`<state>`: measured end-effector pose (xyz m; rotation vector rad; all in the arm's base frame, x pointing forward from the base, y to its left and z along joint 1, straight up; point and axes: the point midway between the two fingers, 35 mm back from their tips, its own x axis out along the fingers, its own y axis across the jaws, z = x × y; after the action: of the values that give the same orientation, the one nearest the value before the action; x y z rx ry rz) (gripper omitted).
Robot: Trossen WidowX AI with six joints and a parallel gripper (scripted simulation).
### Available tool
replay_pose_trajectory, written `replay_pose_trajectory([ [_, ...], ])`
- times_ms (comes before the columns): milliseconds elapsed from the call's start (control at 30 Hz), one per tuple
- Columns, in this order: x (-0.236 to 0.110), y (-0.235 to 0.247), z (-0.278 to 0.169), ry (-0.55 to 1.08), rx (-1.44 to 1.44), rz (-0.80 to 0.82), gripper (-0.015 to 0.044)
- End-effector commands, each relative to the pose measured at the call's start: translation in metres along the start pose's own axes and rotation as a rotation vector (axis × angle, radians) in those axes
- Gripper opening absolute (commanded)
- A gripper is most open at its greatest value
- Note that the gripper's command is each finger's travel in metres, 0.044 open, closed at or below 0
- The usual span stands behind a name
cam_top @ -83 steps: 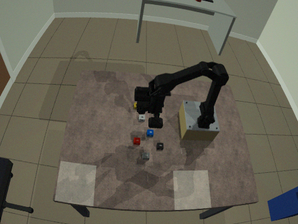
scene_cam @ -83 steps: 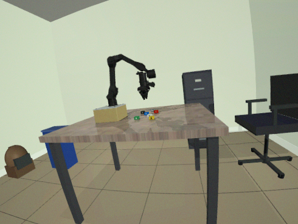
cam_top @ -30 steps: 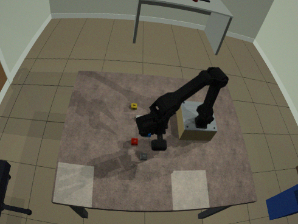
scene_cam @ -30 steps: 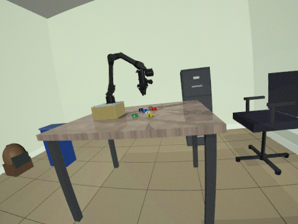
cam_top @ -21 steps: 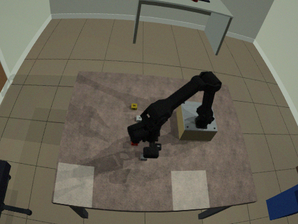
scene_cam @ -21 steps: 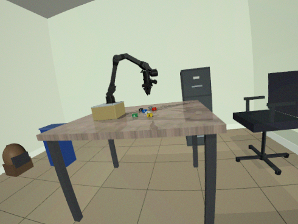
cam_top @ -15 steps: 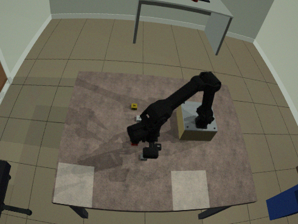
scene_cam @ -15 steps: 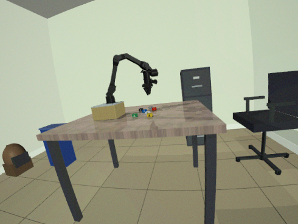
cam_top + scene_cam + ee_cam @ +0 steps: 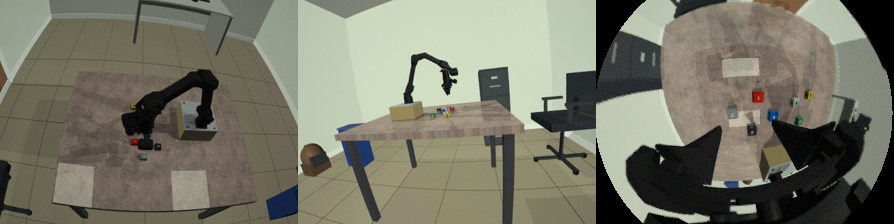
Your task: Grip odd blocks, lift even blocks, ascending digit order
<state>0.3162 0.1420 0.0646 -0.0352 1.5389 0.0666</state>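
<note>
Several small digit blocks lie in a cluster on the table (image 9: pixel 100 91) (image 9: pixel 486 122). In the top view I see a yellow block (image 9: pixel 133 106), a red block (image 9: pixel 134 142), a black block (image 9: pixel 157 147), a grey block (image 9: pixel 143 157) and an edge of a blue block (image 9: pixel 149 134). The wrist view shows the red (image 9: pixel 757 96), grey (image 9: pixel 733 113), black (image 9: pixel 750 129), blue (image 9: pixel 773 115), white (image 9: pixel 794 102), yellow (image 9: pixel 809 95) and green (image 9: pixel 798 120) blocks. The digits are too small to read. My gripper (image 9: pixel 145 144) (image 9: pixel 447 91) (image 9: pixel 746 125) is open and empty. It hangs high above the cluster, roughly over the black and blue blocks.
The arm stands on a tan box (image 9: pixel 194 125) (image 9: pixel 405 112) (image 9: pixel 776 157) to the right of the blocks. Two pale patches (image 9: pixel 74 182) (image 9: pixel 189 189) mark the table's front. A filing cabinet (image 9: pixel 494 83), an office chair (image 9: pixel 571 112) and a blue bin (image 9: pixel 356 143) stand around the table.
</note>
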Motion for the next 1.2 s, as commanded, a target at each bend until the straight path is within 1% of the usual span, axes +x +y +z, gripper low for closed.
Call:
replay_pose_trajectory([
  [0,-0.001,-0.046,0.015,-0.001,0.017,-0.008,0.0400],
  [767,-0.001,-0.052,0.016,-0.001,0.019,-0.009,0.0400],
  [800,0.000,-0.060,0.017,0.000,0.026,-0.009,0.0400],
  [933,0.000,-0.124,0.017,0.004,0.066,-0.016,0.0400],
  [1067,-0.001,-0.180,0.010,0.002,0.046,-0.021,0.0400],
  [1167,-0.003,-0.209,0.004,0.000,0.018,-0.025,0.0400],
])
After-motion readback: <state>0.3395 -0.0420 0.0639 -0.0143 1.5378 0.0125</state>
